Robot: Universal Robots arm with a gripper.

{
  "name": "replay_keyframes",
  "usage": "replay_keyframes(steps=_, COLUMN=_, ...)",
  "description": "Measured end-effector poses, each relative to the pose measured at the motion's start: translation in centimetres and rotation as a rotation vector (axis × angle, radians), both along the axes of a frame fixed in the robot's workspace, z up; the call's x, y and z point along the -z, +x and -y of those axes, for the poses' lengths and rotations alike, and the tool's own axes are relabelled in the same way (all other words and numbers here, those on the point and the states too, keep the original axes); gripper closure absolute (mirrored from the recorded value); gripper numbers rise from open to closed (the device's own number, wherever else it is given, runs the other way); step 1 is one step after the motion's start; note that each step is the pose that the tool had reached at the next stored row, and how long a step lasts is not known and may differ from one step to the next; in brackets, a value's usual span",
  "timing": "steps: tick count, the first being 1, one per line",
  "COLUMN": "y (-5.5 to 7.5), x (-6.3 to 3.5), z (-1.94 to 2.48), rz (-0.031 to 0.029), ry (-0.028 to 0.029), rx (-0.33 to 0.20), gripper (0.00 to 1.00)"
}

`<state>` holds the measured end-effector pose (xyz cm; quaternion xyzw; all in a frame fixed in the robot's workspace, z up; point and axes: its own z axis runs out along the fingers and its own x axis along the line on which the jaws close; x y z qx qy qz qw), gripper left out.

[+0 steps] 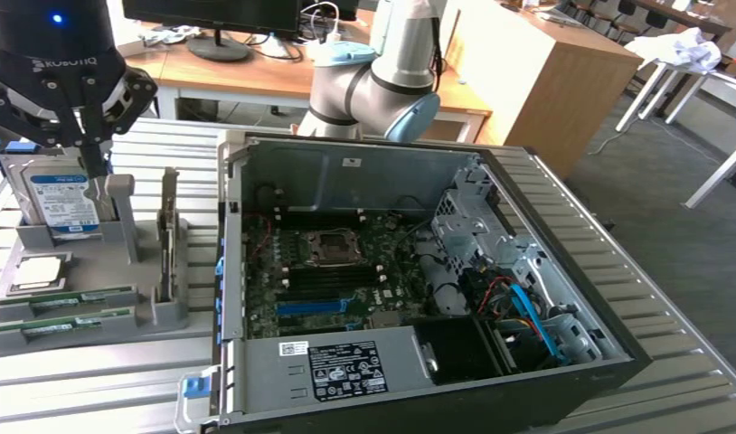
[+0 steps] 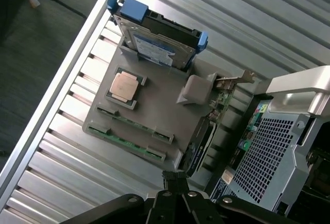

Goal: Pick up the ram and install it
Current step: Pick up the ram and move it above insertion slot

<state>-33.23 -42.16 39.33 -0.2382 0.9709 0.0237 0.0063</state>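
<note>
Wrist view: our closed hand (image 2: 174, 175) holds nothing; we judge the ram (image 2: 126, 142) light, stiff, fragile, best gripped by its long edges.

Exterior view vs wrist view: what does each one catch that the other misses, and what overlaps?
Exterior view: the motherboard inside the open case, the arm's elbow, desks behind. Wrist view: dark floor beside the table, the case's perforated outer panel. Both: the gray holder with the hard drive, processor and two ram sticks, and the shut gripper above it.
</note>
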Motion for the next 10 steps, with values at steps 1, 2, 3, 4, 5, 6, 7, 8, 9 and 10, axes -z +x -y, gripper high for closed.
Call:
replay_keyframes(steps=1, y=0.00, x=0.00, z=0.00, rz=0.0000, ry=0.0000, rx=-0.006, gripper=0.90)
replay_keyframes(steps=2, y=0.00, x=0.00, z=0.00, rz=0.0000, ry=-0.0001, rx=-0.013, gripper=0.90)
replay_keyframes(steps=3, y=0.00, x=0.00, z=0.00, rz=0.0000, ry=0.0000, rx=-0.019, gripper=0.90)
replay_keyframes(steps=4, y=0.00, x=0.00, z=0.00, rz=-0.0001, ry=0.0000, rx=-0.025, gripper=0.90)
replay_keyframes(steps=5, y=0.00, x=0.00, z=0.00, rz=0.0000, ry=0.0000, rx=-0.031, gripper=0.90)
replay_keyframes(steps=6, y=0.00, x=0.00, z=0.00, rz=0.0000, ry=0.0000, rx=-0.038, gripper=0.90)
replay_keyframes(steps=7, y=0.00, x=0.00, z=0.00, rz=0.0000, ry=0.0000, rx=-0.044, gripper=0.90)
replay_keyframes(steps=8, y=0.00, x=0.00, z=0.00, rz=0.0001, ry=0.0000, rx=-0.052, gripper=0.90)
replay_keyframes(steps=9, y=0.00, x=0.00, z=0.00, rz=0.0001, ry=0.0000, rx=-0.061, gripper=0.90)
replay_keyframes(steps=10, y=0.00, x=0.00, z=0.00, rz=0.0000, ry=0.0000, rx=-0.070, gripper=0.90)
